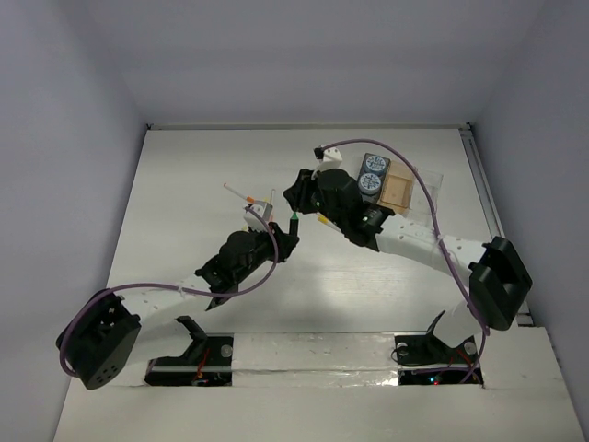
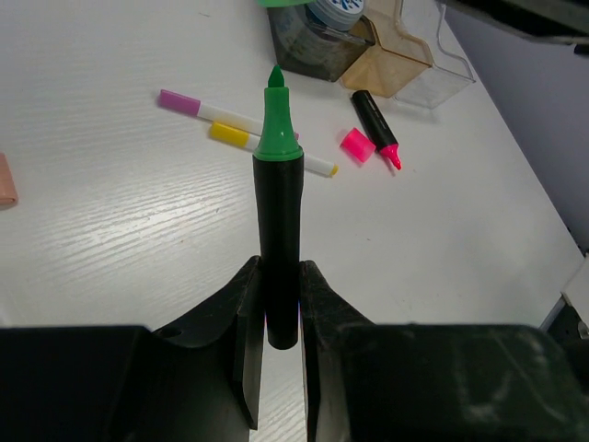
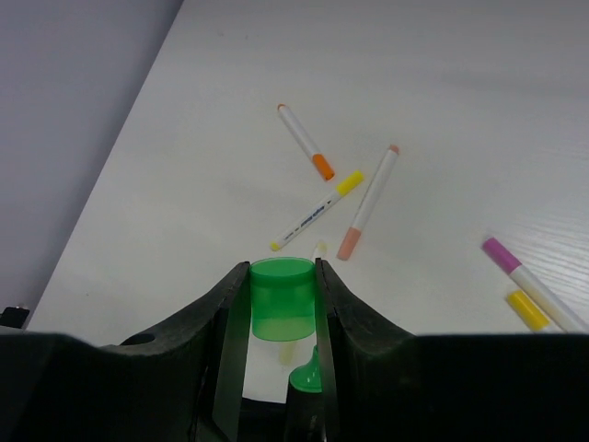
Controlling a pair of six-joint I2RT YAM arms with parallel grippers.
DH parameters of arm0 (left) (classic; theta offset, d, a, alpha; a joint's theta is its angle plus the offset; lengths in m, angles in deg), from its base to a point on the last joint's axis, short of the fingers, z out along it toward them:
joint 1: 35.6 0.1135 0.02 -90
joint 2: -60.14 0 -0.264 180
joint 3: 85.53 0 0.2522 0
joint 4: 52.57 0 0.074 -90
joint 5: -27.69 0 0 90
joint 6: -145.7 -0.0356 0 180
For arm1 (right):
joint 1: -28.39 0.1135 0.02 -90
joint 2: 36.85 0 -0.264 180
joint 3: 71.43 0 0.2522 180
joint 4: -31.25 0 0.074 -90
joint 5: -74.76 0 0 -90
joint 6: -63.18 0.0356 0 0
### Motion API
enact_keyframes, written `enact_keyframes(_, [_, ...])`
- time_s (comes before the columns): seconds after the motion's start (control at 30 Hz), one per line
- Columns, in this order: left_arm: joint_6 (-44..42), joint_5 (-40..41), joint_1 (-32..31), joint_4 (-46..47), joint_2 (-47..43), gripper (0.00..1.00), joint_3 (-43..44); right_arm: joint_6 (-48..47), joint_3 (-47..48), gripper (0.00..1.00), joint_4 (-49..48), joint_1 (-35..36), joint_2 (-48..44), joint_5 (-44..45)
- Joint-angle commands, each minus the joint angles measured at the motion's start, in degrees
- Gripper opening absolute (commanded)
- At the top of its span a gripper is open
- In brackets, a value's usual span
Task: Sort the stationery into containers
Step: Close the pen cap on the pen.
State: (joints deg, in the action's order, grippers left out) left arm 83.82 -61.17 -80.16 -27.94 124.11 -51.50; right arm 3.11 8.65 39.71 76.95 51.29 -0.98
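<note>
Needed the green cap [image 3: 282, 304], pinched in the right gripper [image 3: 281, 273], lined straight over the green tip [image 2: 276, 115] beyond the fingers [image 2: 241, 313] of the left gripper [image 2: 281, 269], clamped on the black marker [image 2: 279, 212].

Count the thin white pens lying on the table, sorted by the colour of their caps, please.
Orange pen: 1
Yellow pens: 3
Peach pen: 1
Pink-purple pen: 1
Total: 6
</note>
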Motion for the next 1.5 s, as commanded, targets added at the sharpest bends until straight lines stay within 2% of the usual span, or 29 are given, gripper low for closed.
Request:
enact_keyframes(0.0, [-0.7,2.5,-0.2,3.8,-0.2,0.00,2.1,0.3,1.8,0.05,-5.0,1.2,0.0,3.2])
enact_keyframes(0.77, [-1.2,4.0,-0.2,5.0,-2.8,0.00,0.8,0.9,0.7,0.07,-4.5,1.7,2.9,3.4])
enact_keyframes(1.1, [0.3,6.9,-0.2,2.4,-3.4,0.00,2.1,2.2,-1.8,0.07,-6.2,2.8,1.7,3.3])
enact_keyframes(1.47, [1.1,7.9,-0.2,4.3,-3.7,0.00,1.4,2.8,-3.0,0.07,-7.1,3.3,1.2,2.7])
